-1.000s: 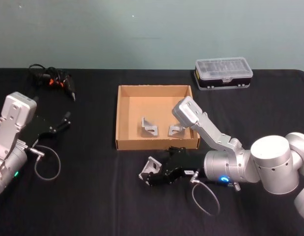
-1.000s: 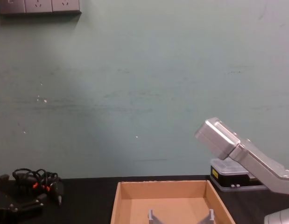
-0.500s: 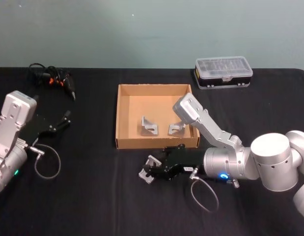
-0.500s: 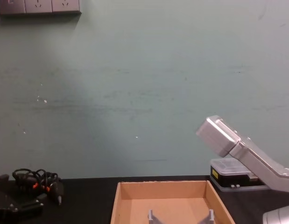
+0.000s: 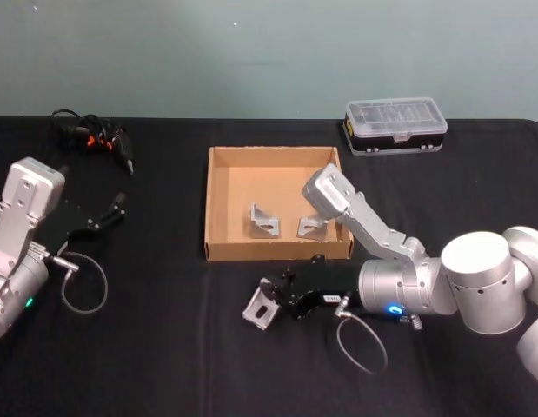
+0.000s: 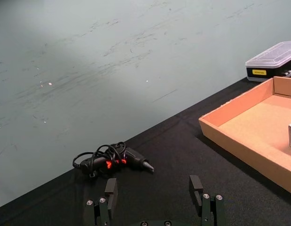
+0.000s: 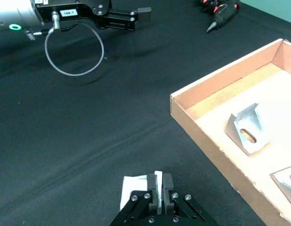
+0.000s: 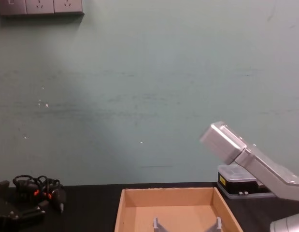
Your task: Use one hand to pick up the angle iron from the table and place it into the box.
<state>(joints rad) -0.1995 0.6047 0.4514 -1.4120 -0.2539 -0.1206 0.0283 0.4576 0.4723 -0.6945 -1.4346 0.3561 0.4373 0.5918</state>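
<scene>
The right hand (image 5: 282,300) has its fingers closed on an angle iron (image 5: 261,306) beside the box (image 5: 218,208); the left hand's (image 6: 154,202) fingers are spread.

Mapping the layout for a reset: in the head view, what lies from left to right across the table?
Left gripper → black corded tool → box → angle iron held by the right gripper → clear-lidded case.

Behind the counter (image 5: 164,347) stands a plain wall (image 8: 149,96) painted pale green-blue, with faint horizontal scuff marks and a few small white specks. High in its upper left corner, a row of grey wall sockets (image 8: 40,7) is mounted. The counter is covered in matte black cloth. The light is soft and even.
</scene>
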